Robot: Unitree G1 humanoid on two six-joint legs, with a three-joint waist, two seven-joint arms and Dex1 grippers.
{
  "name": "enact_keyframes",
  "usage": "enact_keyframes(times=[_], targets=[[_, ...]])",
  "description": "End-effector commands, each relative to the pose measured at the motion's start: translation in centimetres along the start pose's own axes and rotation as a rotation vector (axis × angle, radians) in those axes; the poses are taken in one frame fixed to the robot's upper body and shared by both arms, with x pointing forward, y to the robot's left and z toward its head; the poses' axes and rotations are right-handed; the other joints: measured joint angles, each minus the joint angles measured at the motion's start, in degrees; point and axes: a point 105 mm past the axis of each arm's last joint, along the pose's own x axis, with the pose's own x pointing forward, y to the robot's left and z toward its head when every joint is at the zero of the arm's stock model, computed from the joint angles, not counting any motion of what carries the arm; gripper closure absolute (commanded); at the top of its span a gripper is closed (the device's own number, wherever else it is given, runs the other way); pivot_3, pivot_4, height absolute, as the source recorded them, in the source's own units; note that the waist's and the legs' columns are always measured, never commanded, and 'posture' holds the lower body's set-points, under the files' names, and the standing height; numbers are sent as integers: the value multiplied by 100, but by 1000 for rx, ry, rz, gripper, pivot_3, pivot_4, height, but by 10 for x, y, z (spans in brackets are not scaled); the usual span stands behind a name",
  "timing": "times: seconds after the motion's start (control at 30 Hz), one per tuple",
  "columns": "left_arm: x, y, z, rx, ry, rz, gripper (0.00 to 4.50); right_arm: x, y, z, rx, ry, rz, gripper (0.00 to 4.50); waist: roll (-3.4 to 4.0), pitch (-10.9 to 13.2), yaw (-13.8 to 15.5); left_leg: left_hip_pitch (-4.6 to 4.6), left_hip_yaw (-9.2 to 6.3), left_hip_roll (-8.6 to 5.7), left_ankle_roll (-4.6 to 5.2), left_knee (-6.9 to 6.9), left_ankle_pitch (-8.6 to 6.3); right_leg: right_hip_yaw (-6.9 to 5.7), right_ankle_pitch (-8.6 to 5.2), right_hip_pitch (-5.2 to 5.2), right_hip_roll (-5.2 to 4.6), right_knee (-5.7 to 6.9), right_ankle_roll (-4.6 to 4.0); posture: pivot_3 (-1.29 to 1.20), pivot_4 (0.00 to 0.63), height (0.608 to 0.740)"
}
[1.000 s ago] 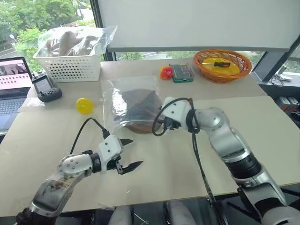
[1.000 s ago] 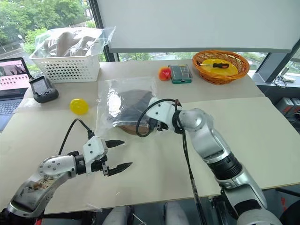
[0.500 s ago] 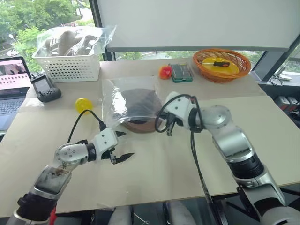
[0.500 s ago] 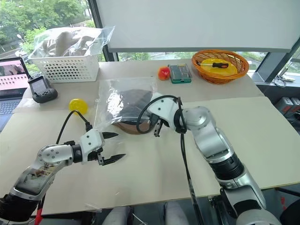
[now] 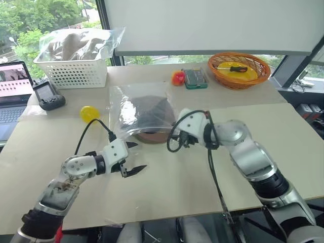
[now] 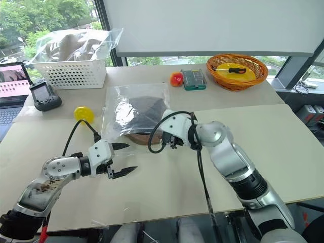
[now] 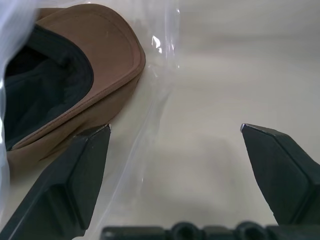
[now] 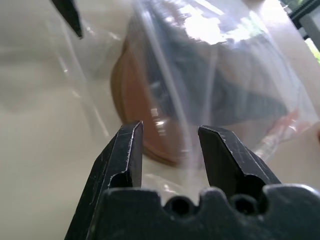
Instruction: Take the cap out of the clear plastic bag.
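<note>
Left wrist view shows the cap (image 7: 75, 75) inside the clear plastic bag (image 5: 139, 109). Left gripper (image 5: 132, 158) hangs spread wide just before the cap's brim; right gripper (image 8: 170, 150) stands part-open beside the bag's edge, gripping nothing. Best pin the film first — then pinch brim fabric only.

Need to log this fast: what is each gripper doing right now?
Left gripper: jaws open, holding nothing.
Right gripper: jaws partly open, holding nothing.

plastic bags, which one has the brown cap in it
The flat clear plastic bag mid-table holds the cap; the bunched bag sits in the white basket.
</note>
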Motion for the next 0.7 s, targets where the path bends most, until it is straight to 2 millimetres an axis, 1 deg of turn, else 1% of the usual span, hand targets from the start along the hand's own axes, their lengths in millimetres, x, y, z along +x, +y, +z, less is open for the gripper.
enact_keyframes(times=[0.03, 0.17, 0.27, 0.37, 0.4, 0.5, 0.63, 0.7], targets=[[0, 0, 10, 28, -24, 0, 0, 1, -8, 7, -74, -12, -81, 2307, 0, 0, -4, 0, 0, 0, 0, 0, 0, 0, 0, 0, 0, 0, 0, 0, 150, 736], [1, 0, 12, 28, -26, 0, 0, 10, -20, 1, -115, 26, -184, 2307, 0, 0, -2, 1, 0, 1, 0, 0, 0, 0, 0, 0, 1, 0, 0, 0, 150, 736], [1, -1, 12, 28, -26, 1, 0, 12, -37, -3, -136, 51, -288, 2307, 0, 0, -4, 1, 1, 0, 0, 0, 0, 0, 1, 0, 1, 0, -2, 0, 150, 736], [1, 0, 12, 41, -18, 3, 0, 16, -38, 4, -81, 8, -299, 2307, 0, 0, -7, 0, 1, 1, 0, 0, 0, 1, 5, -3, 2, 0, -9, 0, 150, 736], [1, 1, 12, 44, -17, 4, 0, 18, -35, 7, -66, -6, -285, 2307, 0, 0, -7, 0, 0, 3, 0, 0, 0, 1, 6, -3, 4, 1, -10, 0, 150, 736], [1, 4, 12, 56, -6, 7, 0, 21, -26, 13, -33, -48, -242, 3042, 0, 0, -3, 0, 0, 2, 0, -1, 0, 1, 6, -2, 4, 1, -10, 0, 150, 736], [0, 10, 11, 82, 12, 9, 0, 22, -25, 17, -20, -66, -234, 4447, 0, 0, -1, 0, 0, 2, 0, 0, 0, 0, 6, -1, 4, 2, -10, 0, 150, 736], [-1, 13, 12, 85, 14, 10, 0, 23, -24, 18, -17, -70, -233, 4493, 0, 0, -2, 0, -1, 2, 0, 0, 0, -1, 6, -2, 4, 2, -10, 0, 150, 736]])
